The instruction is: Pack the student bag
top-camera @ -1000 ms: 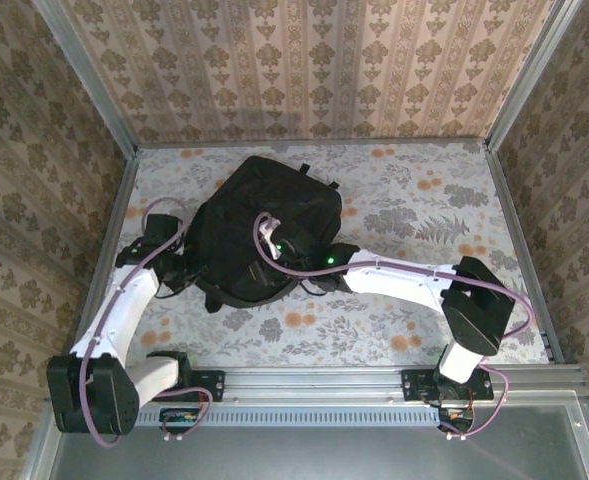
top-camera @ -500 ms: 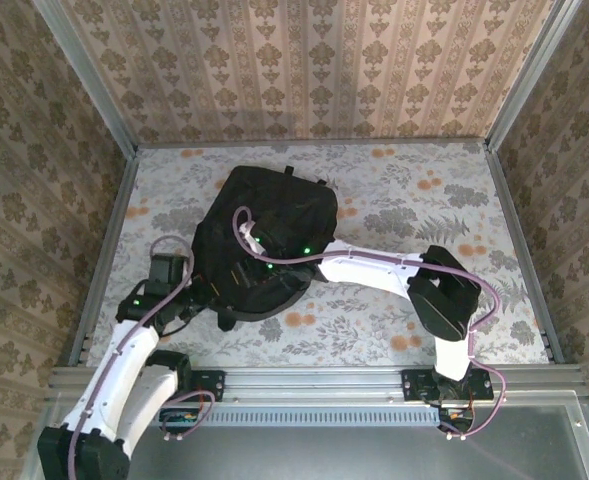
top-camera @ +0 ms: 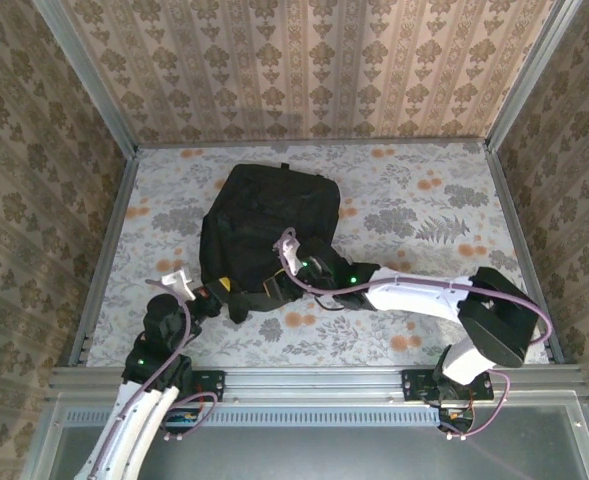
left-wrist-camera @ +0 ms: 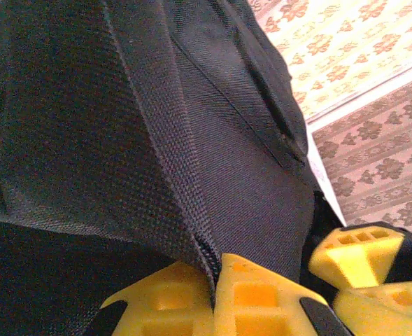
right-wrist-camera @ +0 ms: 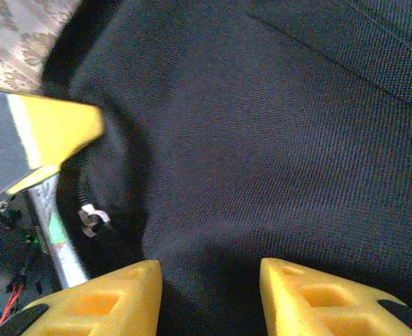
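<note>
Both at student bag | left gripper clamps its seam | right gripper parted on fabric

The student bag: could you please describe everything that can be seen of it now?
The student bag is a large black backpack of coarse woven fabric with stitched seams. It lies on the flowered table, left of centre, rounded and bulging. The left gripper is shut on a seamed fold at its near left corner. The right gripper, jaws apart, sits over the fabric at its near right side. Whether a zip is open cannot be told.
</note>
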